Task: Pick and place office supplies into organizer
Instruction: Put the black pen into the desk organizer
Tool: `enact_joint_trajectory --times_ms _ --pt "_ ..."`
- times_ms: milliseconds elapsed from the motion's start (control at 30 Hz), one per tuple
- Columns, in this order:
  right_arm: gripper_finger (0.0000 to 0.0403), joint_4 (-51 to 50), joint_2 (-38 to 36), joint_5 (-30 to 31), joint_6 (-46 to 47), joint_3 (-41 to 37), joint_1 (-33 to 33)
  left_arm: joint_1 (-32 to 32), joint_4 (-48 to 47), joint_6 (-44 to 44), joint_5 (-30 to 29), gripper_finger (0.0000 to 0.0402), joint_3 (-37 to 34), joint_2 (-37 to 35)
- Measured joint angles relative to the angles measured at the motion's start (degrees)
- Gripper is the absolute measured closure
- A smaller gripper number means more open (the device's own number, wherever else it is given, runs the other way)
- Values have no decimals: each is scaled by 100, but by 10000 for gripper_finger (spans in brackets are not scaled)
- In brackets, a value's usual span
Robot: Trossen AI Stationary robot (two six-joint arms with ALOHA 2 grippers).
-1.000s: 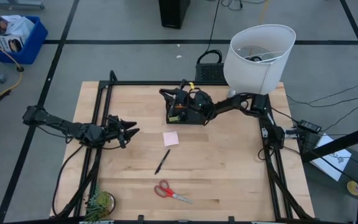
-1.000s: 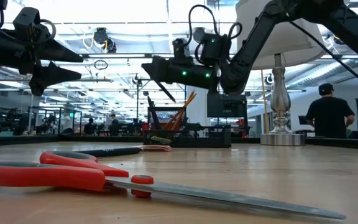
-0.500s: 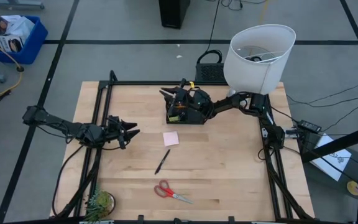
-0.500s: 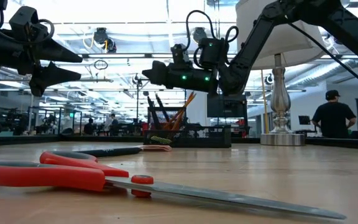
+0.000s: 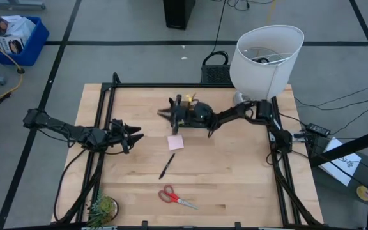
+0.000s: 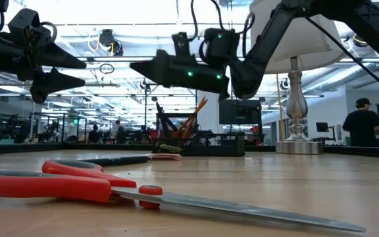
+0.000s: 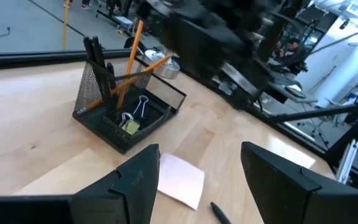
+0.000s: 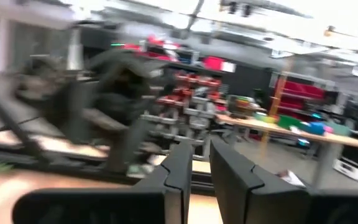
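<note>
1. The black organizer (image 7: 126,106) is set at the far middle of the table (image 5: 235,179); in the high view it is largely covered by the right arm.
2. Two orange pencils (image 7: 132,59) and dark pens (image 7: 98,56) are seen standing in its taller mesh cup, and a binder clip (image 7: 137,107) and a small yellowish bit are seen in its lower tray.
3. The pink sticky-note pad (image 5: 176,142) lies flat just in front of the organizer, and the black pen (image 5: 167,165) lies a little nearer the front edge.
4. The red-handled scissors (image 5: 174,197) lie nearest the front edge, well apart from the organizer.
5. The right gripper (image 5: 166,114) is held in the air above the organizer, pointing toward the left arm; its fingers (image 8: 182,168) are drawn nearly together with a thin gap between them, and nothing is seen gripped.
6. The left gripper (image 5: 135,132) is held above the table's left part, well apart from the organizer and pad; its fingers (image 7: 138,171) are spread and empty.
</note>
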Motion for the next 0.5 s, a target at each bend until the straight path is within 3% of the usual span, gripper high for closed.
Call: enact_joint_trajectory --times_ms 200,500 --pt "356 -408 0 104 -633 -2 840 0 -50 14 0 172 0 2" --pt "356 -1092 -7 1508 -1277 -2 1798 0 -286 497 -9 172 0 0"
